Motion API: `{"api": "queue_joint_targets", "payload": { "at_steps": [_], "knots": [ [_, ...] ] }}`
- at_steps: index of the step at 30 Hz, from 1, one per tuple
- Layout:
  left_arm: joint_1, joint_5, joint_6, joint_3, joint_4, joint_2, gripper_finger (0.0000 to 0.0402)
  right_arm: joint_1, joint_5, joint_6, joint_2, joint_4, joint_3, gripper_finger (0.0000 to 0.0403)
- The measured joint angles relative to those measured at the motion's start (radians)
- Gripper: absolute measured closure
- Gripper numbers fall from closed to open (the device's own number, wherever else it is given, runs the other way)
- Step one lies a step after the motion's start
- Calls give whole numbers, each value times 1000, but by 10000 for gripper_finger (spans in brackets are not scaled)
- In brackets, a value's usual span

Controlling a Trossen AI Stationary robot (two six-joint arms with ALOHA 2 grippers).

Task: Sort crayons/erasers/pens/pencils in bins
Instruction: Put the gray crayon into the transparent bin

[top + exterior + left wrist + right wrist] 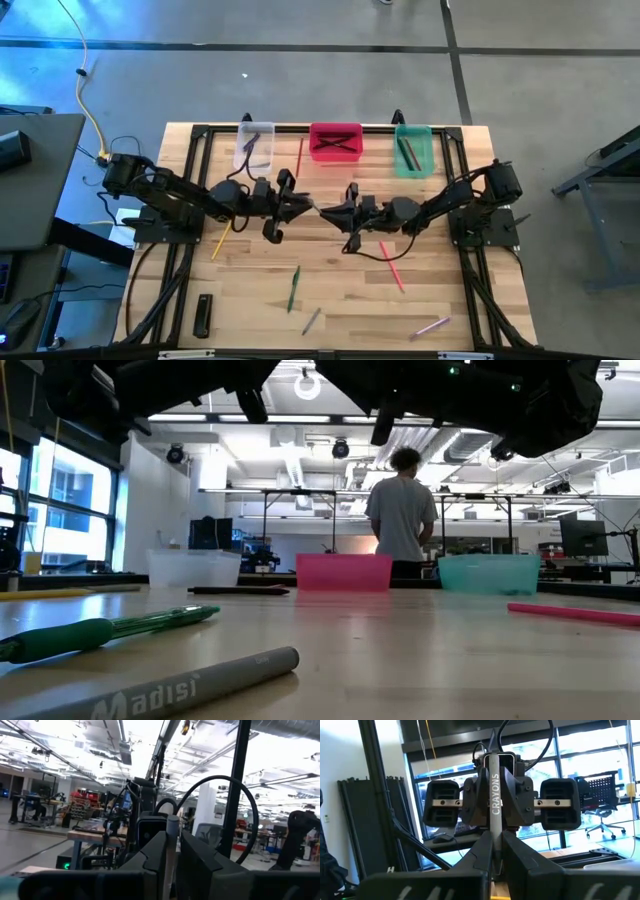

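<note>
Meeting tip to tip above mid-table: left gripper (305,206) and right gripper (330,210). Right clamping and left closing on one grey crayon (494,795), lettered "CRAYONS", roughly level between them.

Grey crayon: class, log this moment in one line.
grey crayon: mid-air over table | right claw: shut on it | left claw: closing on it
</note>
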Motion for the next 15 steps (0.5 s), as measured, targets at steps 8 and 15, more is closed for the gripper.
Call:
{"api": "queue_joint_targets", "payload": {
  "at_steps": [8, 15],
  "knots": [
    [0, 19, 4, 32, -15, 0, 337, 0, -9, -18, -1, 9, 0, 387],
    [0, 48, 21, 48, -30, 0, 346, 0, -18, -22, -1, 10, 0, 387]
  ]
}}
